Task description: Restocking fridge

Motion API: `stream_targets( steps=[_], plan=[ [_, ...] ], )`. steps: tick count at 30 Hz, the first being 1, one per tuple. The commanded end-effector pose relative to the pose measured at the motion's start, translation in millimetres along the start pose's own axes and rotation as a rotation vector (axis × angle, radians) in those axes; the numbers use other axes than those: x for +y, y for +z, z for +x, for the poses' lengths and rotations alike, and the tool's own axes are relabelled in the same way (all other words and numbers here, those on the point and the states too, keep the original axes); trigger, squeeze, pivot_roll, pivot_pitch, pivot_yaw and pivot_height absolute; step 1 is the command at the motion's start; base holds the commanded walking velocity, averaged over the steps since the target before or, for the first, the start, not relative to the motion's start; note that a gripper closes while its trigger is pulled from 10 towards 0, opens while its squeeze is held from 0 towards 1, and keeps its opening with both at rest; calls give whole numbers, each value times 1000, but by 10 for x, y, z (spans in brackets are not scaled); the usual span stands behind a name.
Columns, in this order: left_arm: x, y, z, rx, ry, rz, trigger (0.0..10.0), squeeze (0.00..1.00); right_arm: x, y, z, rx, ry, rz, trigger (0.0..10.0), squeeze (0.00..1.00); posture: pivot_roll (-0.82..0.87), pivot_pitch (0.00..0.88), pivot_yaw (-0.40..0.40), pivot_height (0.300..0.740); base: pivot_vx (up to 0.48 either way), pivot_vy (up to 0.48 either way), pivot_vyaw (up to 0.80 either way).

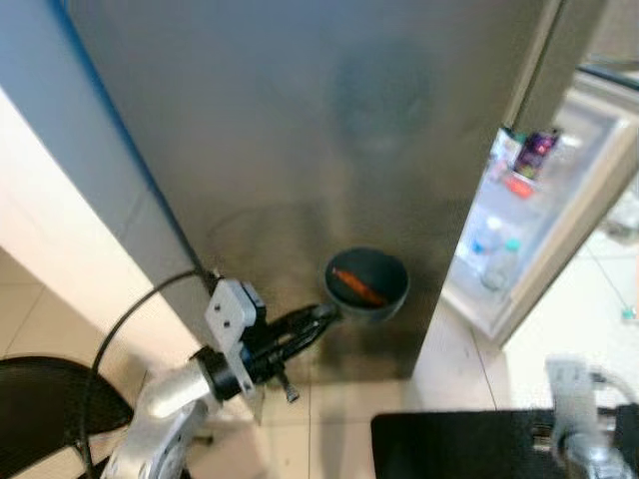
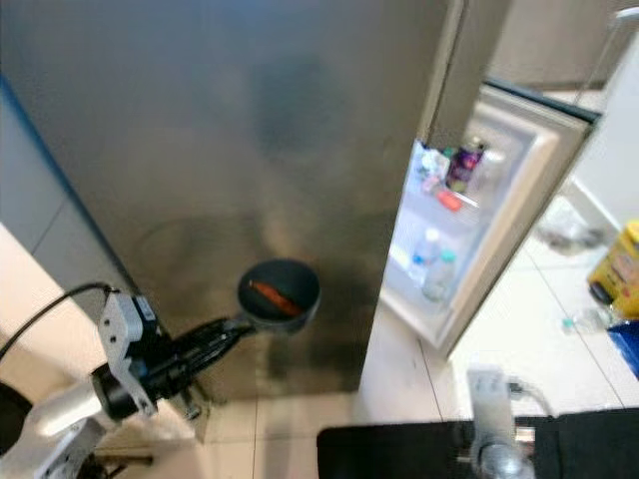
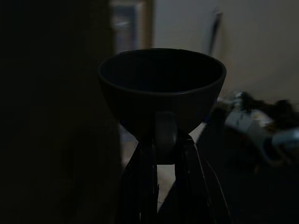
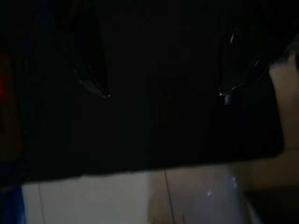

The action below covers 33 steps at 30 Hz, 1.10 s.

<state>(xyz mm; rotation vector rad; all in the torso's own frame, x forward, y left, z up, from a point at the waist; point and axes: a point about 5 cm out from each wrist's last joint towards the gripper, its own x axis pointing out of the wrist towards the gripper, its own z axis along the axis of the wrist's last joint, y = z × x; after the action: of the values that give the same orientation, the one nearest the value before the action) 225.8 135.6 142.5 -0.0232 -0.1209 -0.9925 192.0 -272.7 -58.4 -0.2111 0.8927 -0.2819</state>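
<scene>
I face the big brushed-steel side wall of the fridge, which takes up most of my forward view, and off to my right a door (image 2: 519, 230) stands open, its white shelves holding a few bottles (image 2: 431, 261) and small packets. That opening is what matters: it lies well to the right of what I carry, so I judge the next move has to swing rightward around the steel panel's edge rather than push ahead. My left gripper (image 1: 324, 317) reaches forward low in front of the panel, its two black fingers (image 3: 149, 186) pinched on the short handle of a dark grey round bowl (image 1: 366, 283) with an orange carrot-like piece (image 1: 357, 287) lying inside; the bowl is held level, rim up, just in front of the steel. The handle points back along my arm. My right gripper (image 4: 163, 93) hangs low with its fingers spread apart, holding nothing, nearer the opening but idle.
</scene>
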Motion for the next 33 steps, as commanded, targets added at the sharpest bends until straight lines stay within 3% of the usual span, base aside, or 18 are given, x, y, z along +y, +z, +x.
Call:
stream_targets(
  steps=[1,5,10,22,25,33],
  plan=[
    [-47,-41,80,-25,-45,-22,10000,0,171,-262,-60,76,71,-26,10000,0,75,0,10,740,0,0,0],
    [-89,-67,144,-31,-85,-41,10000,0,249,-443,-111,134,99,-22,10000,0,66,0,3,740,0,0,0],
    [-144,-191,276,-18,-139,-63,10000,0,429,-628,-185,205,198,-92,10000,0,51,0,-5,740,0,0,-426],
    [-133,-326,496,-13,-96,-81,10000,0,413,-770,-231,268,214,-157,10000,0,26,0,-12,740,0,0,-788],
    [-88,-380,598,-5,-63,-97,10000,0,412,-731,-216,259,222,-186,10000,0,8,0,-10,740,0,0,-788],
    [-21,-438,691,-5,5,-79,10000,0,408,-616,-176,222,230,-234,10000,0,8,0,-23,740,0,0,-492]
  ],
)
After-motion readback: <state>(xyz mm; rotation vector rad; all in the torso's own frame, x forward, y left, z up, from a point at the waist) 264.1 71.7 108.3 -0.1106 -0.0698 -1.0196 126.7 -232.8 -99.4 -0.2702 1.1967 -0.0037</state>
